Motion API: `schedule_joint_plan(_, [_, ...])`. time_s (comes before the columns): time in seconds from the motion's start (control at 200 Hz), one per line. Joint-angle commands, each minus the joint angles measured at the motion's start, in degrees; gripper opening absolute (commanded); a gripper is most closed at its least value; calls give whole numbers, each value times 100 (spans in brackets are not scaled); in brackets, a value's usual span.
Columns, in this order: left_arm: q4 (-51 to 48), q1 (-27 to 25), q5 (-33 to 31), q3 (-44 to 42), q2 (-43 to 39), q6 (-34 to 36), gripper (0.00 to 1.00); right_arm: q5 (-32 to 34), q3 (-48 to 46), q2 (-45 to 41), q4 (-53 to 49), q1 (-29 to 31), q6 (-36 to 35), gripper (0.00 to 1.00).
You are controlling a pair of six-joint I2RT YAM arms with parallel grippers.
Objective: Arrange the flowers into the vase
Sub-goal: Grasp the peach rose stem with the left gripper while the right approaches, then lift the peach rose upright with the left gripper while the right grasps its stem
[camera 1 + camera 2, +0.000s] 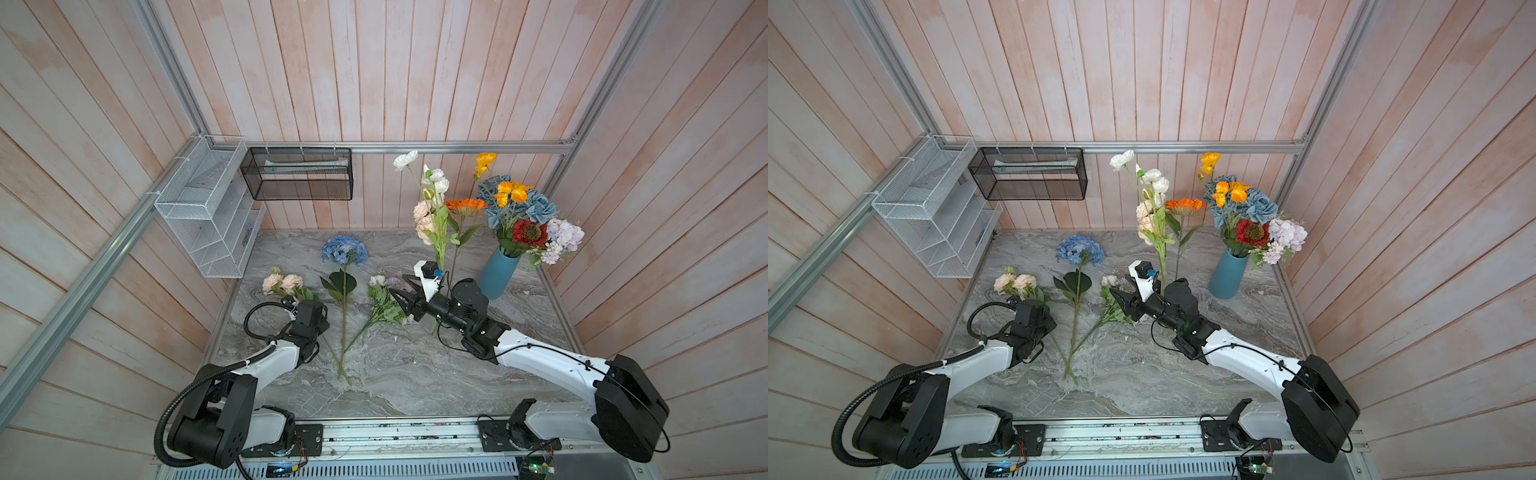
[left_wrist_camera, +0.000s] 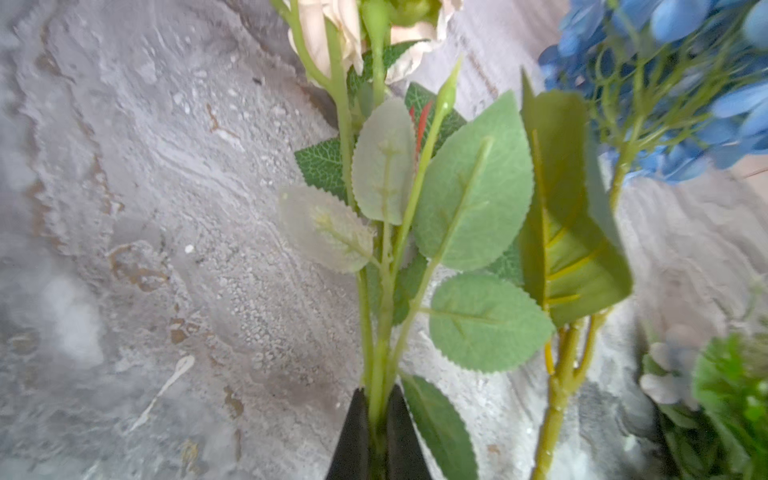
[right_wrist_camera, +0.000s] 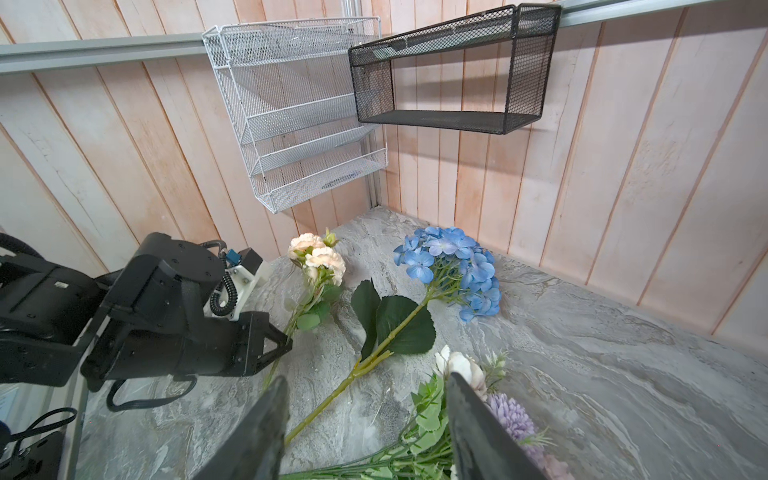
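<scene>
Black tapered left fingers (image 2: 353, 440) pinch tight on the thin green stem of the peach sprig (image 2: 473, 187), whose serrated leaves fan over the grey marbled tabletop (image 2: 166, 208). Across from them, the right fingers (image 3: 266, 432) stand apart above the lilac sprig (image 3: 511, 415), which lies flat. Between both sprigs lies the blue hydrangea (image 1: 344, 250). Far right, the smooth blue vase (image 1: 496, 274) stands upright, packed with blooms (image 1: 528, 220)
</scene>
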Motion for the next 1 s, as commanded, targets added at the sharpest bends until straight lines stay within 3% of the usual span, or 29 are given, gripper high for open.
schedule_joint_plan(0.0, [51, -5, -247, 284, -511, 339, 0, -363, 340, 30, -80, 103, 36, 61])
schedule_joint_plan(0.24, [733, -137, 118, 486, -1606, 1250, 0, -760, 927, 462, -515, 469, -119, 66])
schedule_joint_plan(0.47, [1369, -742, -173, 638, -2235, 2199, 0, -1475, 1332, 1099, -222, 675, 357, 66])
schedule_joint_plan(0.665, [2039, -1016, 381, 508, -2328, 2372, 0, -1991, 1744, 1727, -138, 733, 658, 66])
schedule_joint_plan(0.995, [2821, -1549, 573, 189, -2399, 2489, 0, -2209, 1817, 2235, 309, 733, 1239, 66])
